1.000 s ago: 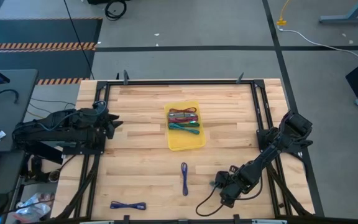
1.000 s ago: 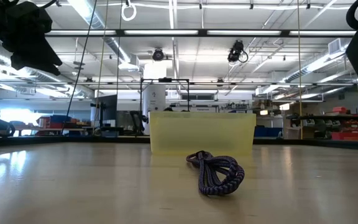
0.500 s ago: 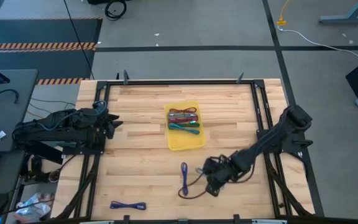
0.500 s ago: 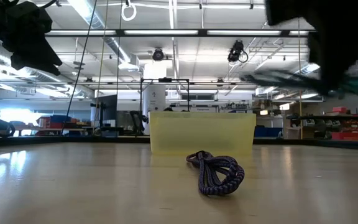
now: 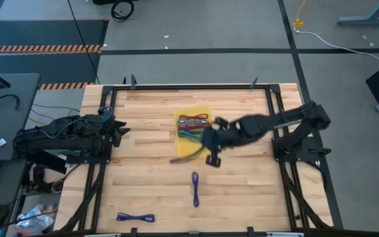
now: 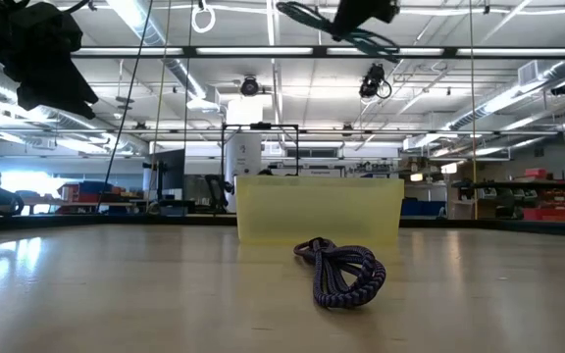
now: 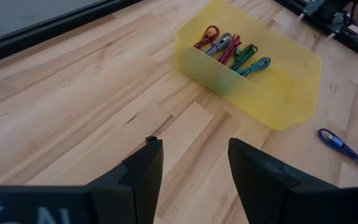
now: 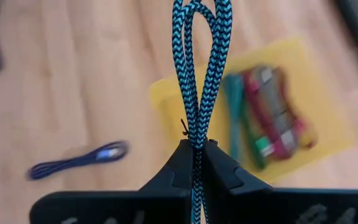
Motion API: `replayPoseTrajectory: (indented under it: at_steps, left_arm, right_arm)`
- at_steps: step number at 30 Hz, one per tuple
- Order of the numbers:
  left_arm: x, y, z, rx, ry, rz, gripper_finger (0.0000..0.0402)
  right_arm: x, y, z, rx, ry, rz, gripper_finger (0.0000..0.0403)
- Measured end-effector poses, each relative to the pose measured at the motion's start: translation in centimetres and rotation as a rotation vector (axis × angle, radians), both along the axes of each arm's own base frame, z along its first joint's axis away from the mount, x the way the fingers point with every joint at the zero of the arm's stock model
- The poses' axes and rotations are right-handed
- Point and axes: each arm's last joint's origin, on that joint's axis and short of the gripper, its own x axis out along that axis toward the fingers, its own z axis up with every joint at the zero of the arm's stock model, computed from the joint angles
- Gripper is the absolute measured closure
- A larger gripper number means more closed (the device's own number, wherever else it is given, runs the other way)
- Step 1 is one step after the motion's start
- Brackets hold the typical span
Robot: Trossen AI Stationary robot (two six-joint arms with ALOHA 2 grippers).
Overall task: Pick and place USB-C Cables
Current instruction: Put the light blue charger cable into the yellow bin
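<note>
My right gripper point(image 5: 209, 146) hovers over the near right part of the yellow tray point(image 5: 180, 146) and is shut on a teal-and-black braided cable bundle point(image 8: 199, 62). In the low view the right gripper point(image 6: 359, 14) is high above the tray point(image 6: 319, 208). Several coloured bundles point(image 5: 194, 126) lie in the tray's far half. Two blue-purple bundles lie flat on the table, one point(image 5: 195, 188) near the tray and one point(image 5: 135, 217) by the near edge. My left gripper point(image 7: 194, 169) waits open at the table's left edge point(image 5: 118, 131). My right gripper pinches the teal bundle between its two fingers point(image 8: 180, 163), at the bundle's tied part point(image 8: 194, 138). The bundle lies along the fingers, and its looped end point(image 8: 201, 12) sticks out past the fingertips. It is lifted clear of table and tray.
The tray point(image 7: 253, 81) stands in the middle of the wooden table. A black frame runs along the table's edges point(image 5: 268, 105). Bare wood lies left of the tray and between the tray and the blue bundle point(image 6: 341, 275).
My right gripper has risen from the table's near right part with the teal bundle. It has swung toward the left and the far edge, and now stands over the tray. The bundle, on the table a second ago, is lifted clear.
</note>
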Motion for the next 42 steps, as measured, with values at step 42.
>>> replayPoseTrajectory:
  at_steps: [42]
  left_arm:
    - [0.0,0.0,0.0,0.002,-0.001,-0.001,0.0214]
  right_arm:
    - [6.0,-10.3,-14.5,0.279,0.321,0.239,0.0389]
